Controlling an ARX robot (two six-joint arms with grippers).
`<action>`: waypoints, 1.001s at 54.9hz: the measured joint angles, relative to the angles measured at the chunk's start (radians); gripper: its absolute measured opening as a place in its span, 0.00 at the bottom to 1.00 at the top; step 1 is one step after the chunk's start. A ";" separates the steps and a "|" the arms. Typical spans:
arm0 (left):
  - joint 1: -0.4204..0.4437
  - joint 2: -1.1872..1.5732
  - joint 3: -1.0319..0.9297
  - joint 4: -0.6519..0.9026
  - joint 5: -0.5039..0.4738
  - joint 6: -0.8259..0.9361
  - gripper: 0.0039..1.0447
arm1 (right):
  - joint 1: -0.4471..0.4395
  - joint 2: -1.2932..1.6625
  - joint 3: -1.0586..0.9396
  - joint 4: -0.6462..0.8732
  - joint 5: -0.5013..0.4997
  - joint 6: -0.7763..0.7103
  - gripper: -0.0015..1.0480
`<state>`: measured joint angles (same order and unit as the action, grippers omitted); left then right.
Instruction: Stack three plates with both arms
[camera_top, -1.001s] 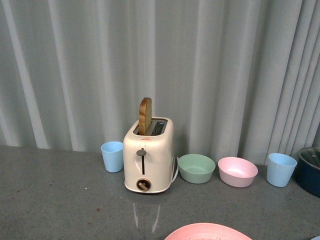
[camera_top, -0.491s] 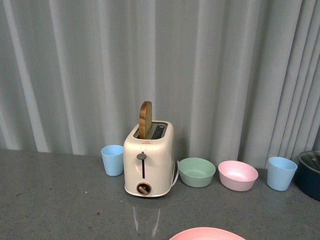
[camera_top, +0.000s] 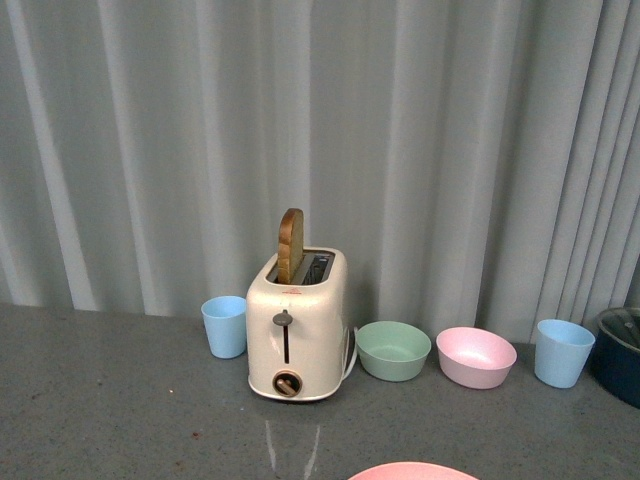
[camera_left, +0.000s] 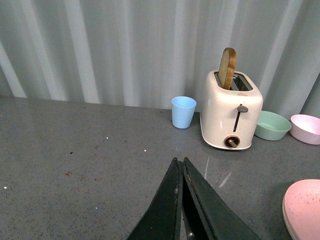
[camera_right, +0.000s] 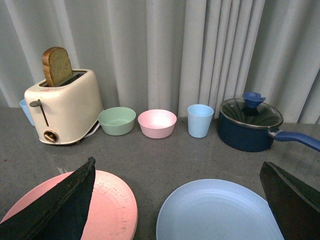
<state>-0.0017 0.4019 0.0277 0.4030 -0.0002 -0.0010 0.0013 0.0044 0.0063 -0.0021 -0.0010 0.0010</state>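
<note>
The pink plate (camera_right: 112, 207) lies flat on the grey table, and the light blue plate (camera_right: 215, 212) lies beside it, apart from it. My right gripper (camera_right: 177, 161) is open and empty above the near edges of both plates, one finger (camera_right: 60, 202) over the pink plate. The pink plate also shows in the left wrist view (camera_left: 305, 210) and as a sliver in the front view (camera_top: 410, 471). My left gripper (camera_left: 180, 161) is shut and empty over bare table, off to one side of the pink plate. The cream plate is not in view.
A cream toaster (camera_top: 296, 325) with a bread slice stands at the back. Beside it are a blue cup (camera_top: 224, 326), a green bowl (camera_top: 393, 350), a pink bowl (camera_top: 476, 356) and a second blue cup (camera_top: 563, 352). A dark blue lidded pot (camera_right: 250, 125) stands by the curtain.
In the front view the whole scene has shifted slightly downward, and less of the pink plate shows at the bottom edge. No arm shows in that view.
</note>
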 joint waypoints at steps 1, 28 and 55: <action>0.000 -0.005 0.000 -0.005 0.000 0.000 0.03 | 0.000 0.000 0.000 0.000 0.000 0.000 0.93; 0.000 -0.191 0.000 -0.188 0.000 0.000 0.03 | 0.000 0.000 0.000 0.000 0.000 0.000 0.93; 0.000 -0.397 0.000 -0.402 0.000 0.000 0.03 | 0.000 0.000 0.000 0.000 0.000 0.000 0.93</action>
<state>-0.0017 0.0044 0.0280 0.0006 0.0002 -0.0010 0.0013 0.0044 0.0063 -0.0021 -0.0013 0.0010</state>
